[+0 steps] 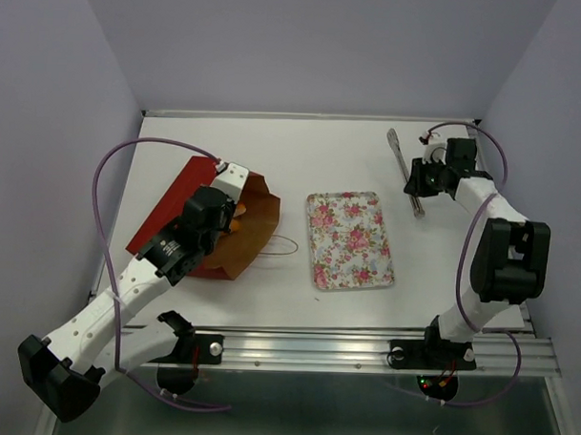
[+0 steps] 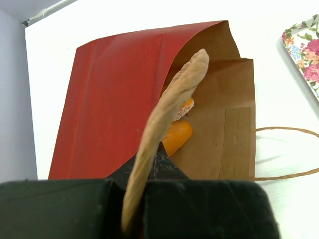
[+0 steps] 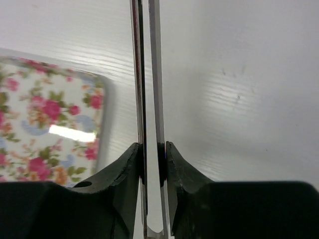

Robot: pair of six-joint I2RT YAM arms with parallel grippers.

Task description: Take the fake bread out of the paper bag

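Observation:
The red-brown paper bag [image 1: 161, 223] lies on its side at the left, its brown mouth towards the tray. My left gripper [image 1: 232, 208] is shut on the bag's upper cord handle and holds the mouth open; in the left wrist view [image 2: 137, 199] the twisted cord runs between the jaws. Inside the bag [image 2: 109, 99] an orange piece of fake bread [image 2: 178, 137] shows, with a pale-ended piece [image 2: 187, 105] behind it; a bit of orange shows from above [image 1: 239, 213]. My right gripper [image 1: 418, 179] is shut on metal tongs [image 1: 404, 164] at the far right.
A floral tray [image 1: 349, 239] lies mid-table, right of the bag; it also shows in the wrist views [image 2: 304, 50] [image 3: 45, 119]. The bag's other cord handle [image 1: 280, 246] lies on the table between bag and tray. The tongs' two blades [image 3: 147, 74] point away over white table.

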